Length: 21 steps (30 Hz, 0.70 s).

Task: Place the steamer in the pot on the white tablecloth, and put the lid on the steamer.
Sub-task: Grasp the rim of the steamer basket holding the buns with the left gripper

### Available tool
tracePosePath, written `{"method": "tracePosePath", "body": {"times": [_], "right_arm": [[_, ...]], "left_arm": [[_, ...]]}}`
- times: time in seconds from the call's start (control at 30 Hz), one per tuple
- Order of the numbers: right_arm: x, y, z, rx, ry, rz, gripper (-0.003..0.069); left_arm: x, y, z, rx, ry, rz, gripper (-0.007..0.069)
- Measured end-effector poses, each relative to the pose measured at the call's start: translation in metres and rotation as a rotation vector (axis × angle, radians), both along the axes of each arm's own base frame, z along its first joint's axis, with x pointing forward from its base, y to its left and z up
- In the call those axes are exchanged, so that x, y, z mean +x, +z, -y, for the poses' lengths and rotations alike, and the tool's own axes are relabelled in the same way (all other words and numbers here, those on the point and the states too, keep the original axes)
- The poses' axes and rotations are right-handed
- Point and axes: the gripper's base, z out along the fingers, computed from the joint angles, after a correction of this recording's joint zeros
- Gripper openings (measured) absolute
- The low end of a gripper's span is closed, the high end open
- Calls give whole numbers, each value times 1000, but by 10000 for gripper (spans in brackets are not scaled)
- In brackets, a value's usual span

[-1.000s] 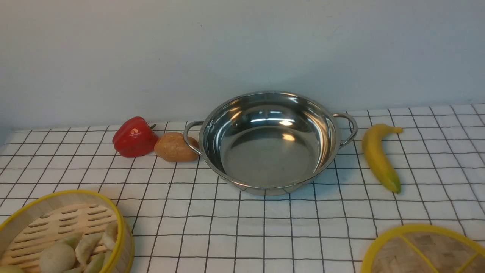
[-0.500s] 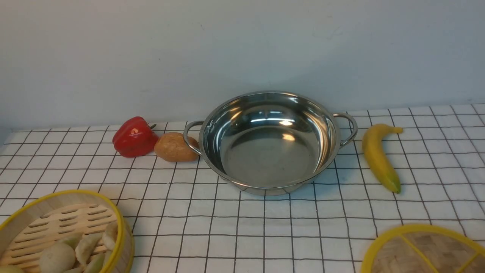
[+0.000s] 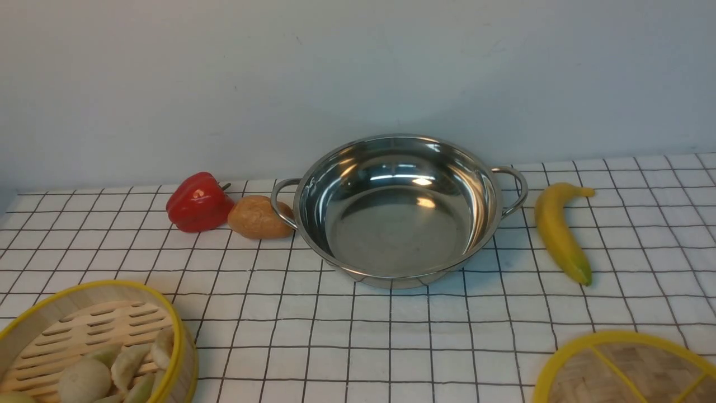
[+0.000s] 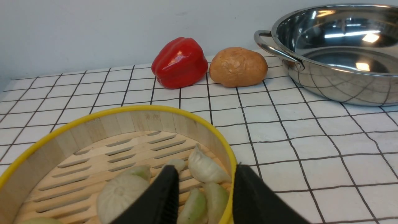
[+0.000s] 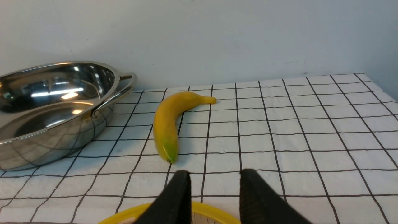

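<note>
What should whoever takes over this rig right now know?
Left gripper: open, jaws clear of the steamer wall, not closed on it.
Right gripper: open, clear of the lid rim.
On the white tablecloth: steamer near left, lid near right, pot empty in the middle.
Done: nothing placed.
Left: steamer into pot, lid onto steamer.

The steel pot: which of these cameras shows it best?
The front view: the whole pot is in frame, with both loop handles and its empty, mirror-like inside. The left wrist view cuts the pot off, showing one handle and part of the bowl. The right wrist view does likewise, with the other handle.
</note>
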Motion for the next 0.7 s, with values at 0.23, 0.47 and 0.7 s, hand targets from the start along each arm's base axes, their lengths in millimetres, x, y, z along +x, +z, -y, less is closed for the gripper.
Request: {"method": "tracePosePath", "body": {"times": [0.23, 0.47, 0.7], "right_arm": [[0, 0, 0, 0, 0, 0, 242], [0, 0, 0, 0, 0, 0, 242], [0, 0, 0, 0, 0, 0, 242]], "left_arm": [[0, 2, 0, -14, 4, 19, 243], [3, 22, -2, -182, 51, 238, 243], [3, 31, -5, -359, 89, 321, 243]]}}
